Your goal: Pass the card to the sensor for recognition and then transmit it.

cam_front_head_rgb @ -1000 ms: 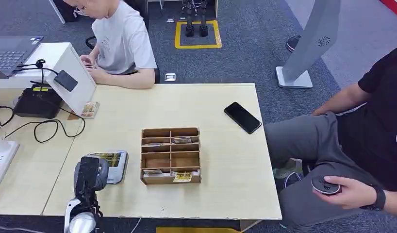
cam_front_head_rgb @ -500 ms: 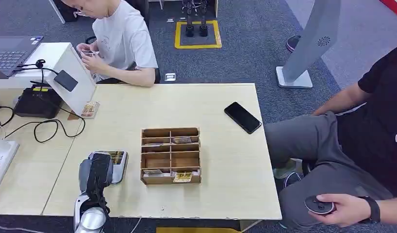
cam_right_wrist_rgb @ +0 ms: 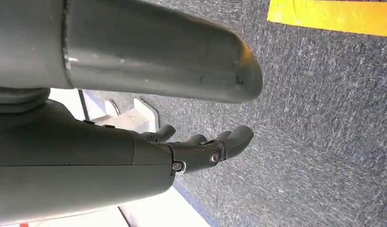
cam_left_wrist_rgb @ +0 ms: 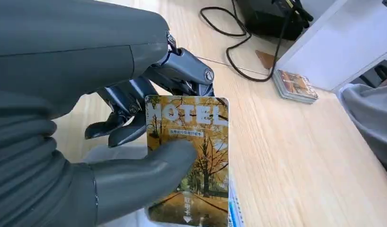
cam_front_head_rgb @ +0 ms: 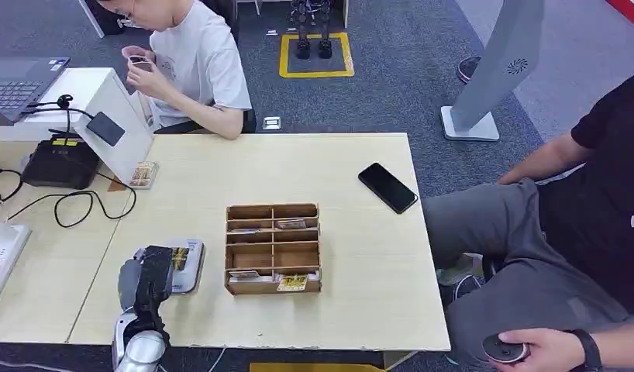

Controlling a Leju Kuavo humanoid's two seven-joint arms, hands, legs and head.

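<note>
Beside wooden compartment box point(cam_front_head_rgb: 273, 248), left hand point(cam_front_head_rgb: 147, 277) now lowered at grey tray point(cam_front_head_rgb: 191, 267), pinching autumn-print HOTEL card point(cam_left_wrist_rgb: 189, 156); cards in box slots; right hand point(cam_right_wrist_rgb: 206, 146) empty, fingers apart.

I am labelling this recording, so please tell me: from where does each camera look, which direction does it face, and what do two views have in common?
Head view: high on the robot, facing forward and down at the table and the wooden organizer; the left hand comes in from below.
Left wrist view: behind the left hand, which holds a hotel card over the table.
Right wrist view: behind the hanging right hand, facing the grey carpet.
Shared: head and left wrist views both show the left hand, table and card stack beside the white stand.
</note>
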